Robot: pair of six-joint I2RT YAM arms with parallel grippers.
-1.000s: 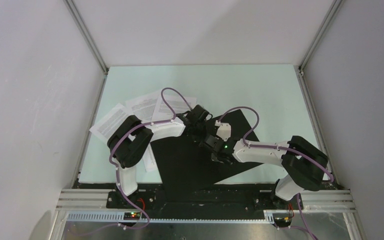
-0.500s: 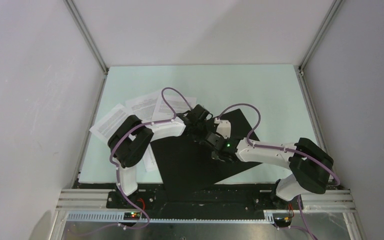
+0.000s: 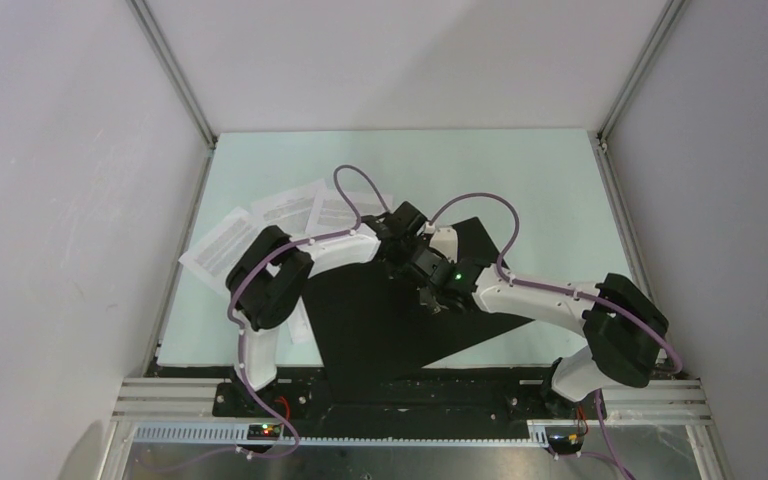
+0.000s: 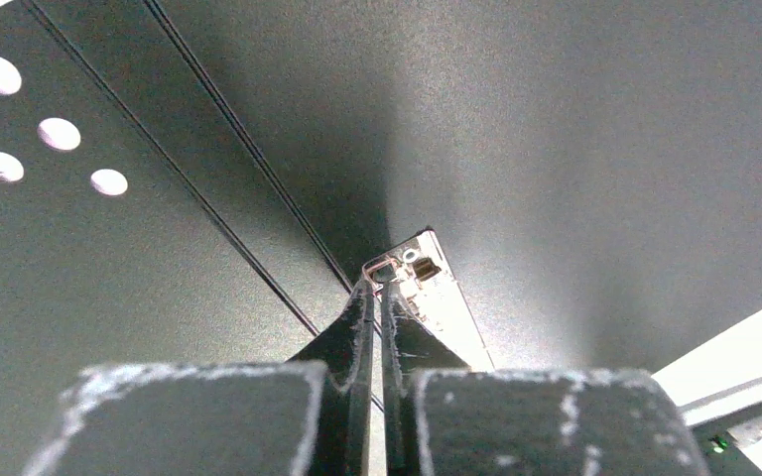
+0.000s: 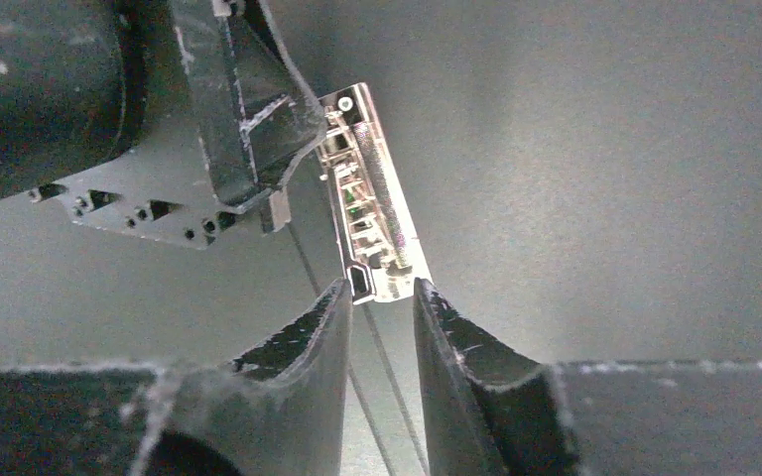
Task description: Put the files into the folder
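The folder [image 3: 380,325] lies open on the table with its black inside up; no red shows. It fills the left wrist view [image 4: 605,149] and the right wrist view [image 5: 605,178]. A shiny metal clip [image 4: 439,295] sits by its centre crease and also shows in the right wrist view [image 5: 369,198]. My left gripper [image 4: 377,286] is shut, its tips empty just beside one end of the clip. My right gripper [image 5: 382,293] is open, its fingers on either side of the clip's other end. The files [image 3: 290,208] lie fanned out on the table left of the folder, partly under my left arm.
Another printed sheet [image 3: 218,245] lies at the table's left edge. The pale green table [image 3: 520,180] is boxed in by grey walls with metal posts. The two grippers [image 3: 418,275] are nearly touching above the folder. Purple cables loop over both arms.
My right gripper has moved up from the folder. My left arm has shifted slightly to the right. The folder and sheets have stayed put.
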